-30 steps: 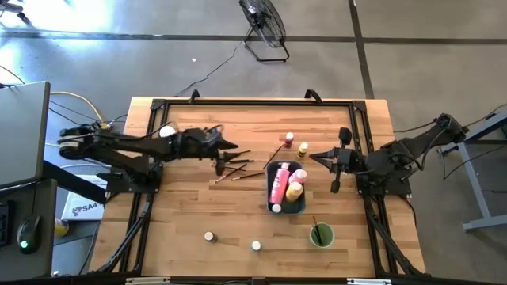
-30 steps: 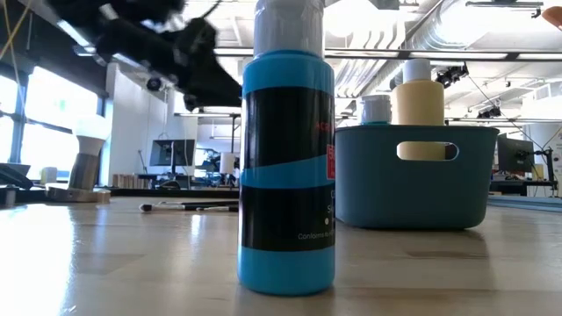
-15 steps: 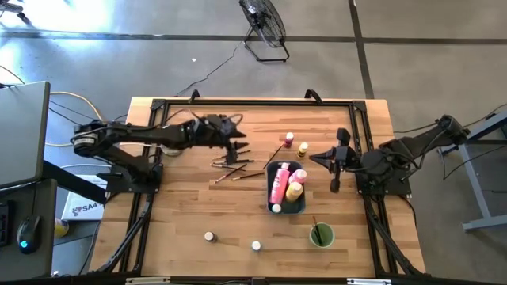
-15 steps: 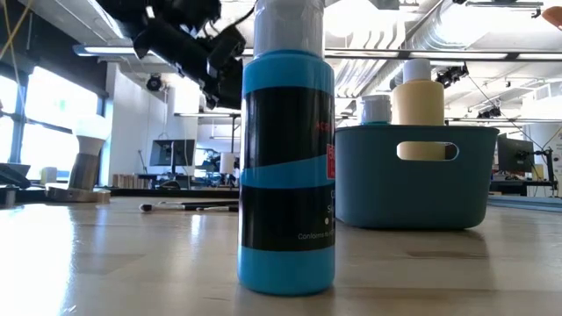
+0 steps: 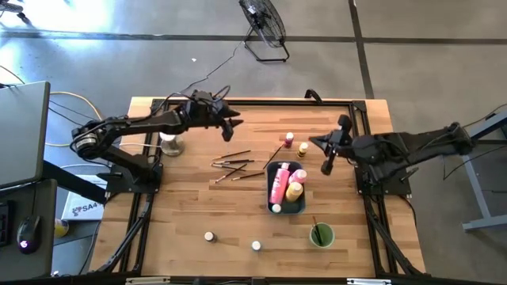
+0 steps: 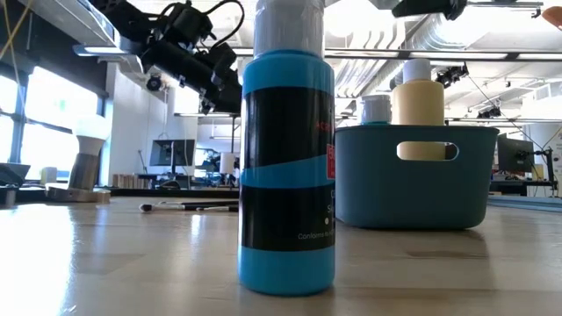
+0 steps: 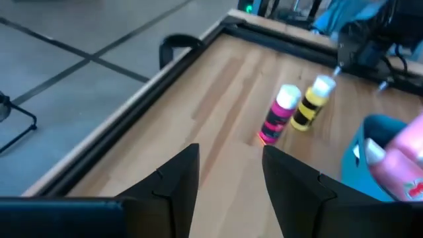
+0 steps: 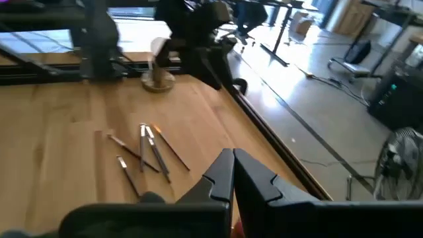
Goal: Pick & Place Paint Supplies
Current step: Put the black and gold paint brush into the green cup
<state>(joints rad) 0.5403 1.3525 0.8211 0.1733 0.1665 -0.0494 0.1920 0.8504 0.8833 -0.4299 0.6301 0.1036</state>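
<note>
Grey concrete floor (image 5: 412, 47), black fan (image 5: 264, 20)

A blue-grey tray (image 5: 302, 207) sits mid-table, a green cup (image 5: 322, 235) near it, a floor fan (image 5: 264, 24) beyond.

paintbrushes (image 5: 236, 166) scattered mid-table; tray (image 5: 302, 203) beside

**Both arms raised over the table's far half**

The left arm reached across the far side, its left gripper (image 5: 233, 125) aloft with fingers (image 7: 173, 177) parted and empty. The right arm stretched inward, its right gripper (image 5: 325, 167) closed, fingers (image 8: 221, 173) pressed together.
</note>
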